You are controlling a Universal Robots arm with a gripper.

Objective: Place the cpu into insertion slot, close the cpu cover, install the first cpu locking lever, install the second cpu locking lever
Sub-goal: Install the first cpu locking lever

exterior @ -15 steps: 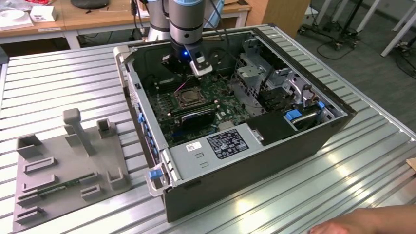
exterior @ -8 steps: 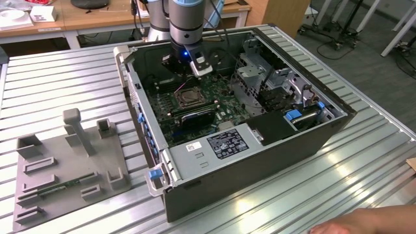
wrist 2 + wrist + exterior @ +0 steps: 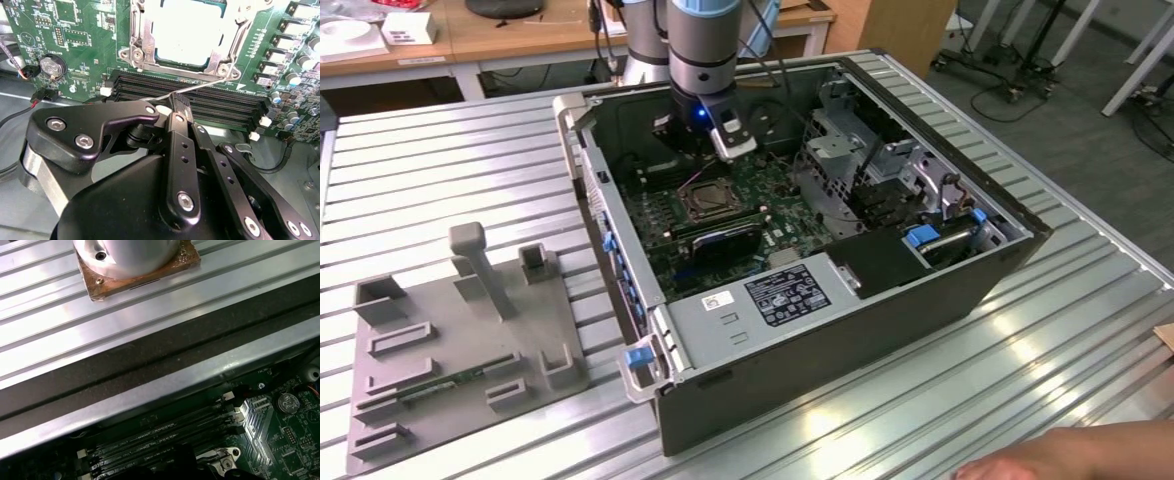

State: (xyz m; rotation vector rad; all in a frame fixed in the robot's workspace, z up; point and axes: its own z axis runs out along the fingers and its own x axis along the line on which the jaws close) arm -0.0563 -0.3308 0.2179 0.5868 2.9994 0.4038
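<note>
The cpu (image 3: 187,30) lies silvery-topped in the insertion slot (image 3: 708,200) on the green motherboard inside the open computer case. The cpu cover (image 3: 142,47), a silvery frame, lies down flat around the chip. A thin wire locking lever (image 3: 210,86) runs from the cover's corner out over the black memory slots. Its free end sits between the black fingers of my gripper (image 3: 176,106), which is shut on it. In the exterior view the gripper (image 3: 695,160) hangs just behind the socket, low inside the case.
Long memory slots (image 3: 150,87) lie right under the gripper, with a coin battery (image 3: 49,65) and cables beside them. The case wall (image 3: 150,385) stands close behind. A grey fixture plate (image 3: 454,340) lies at the exterior view's left. A person's hand (image 3: 1081,455) rests at the lower right.
</note>
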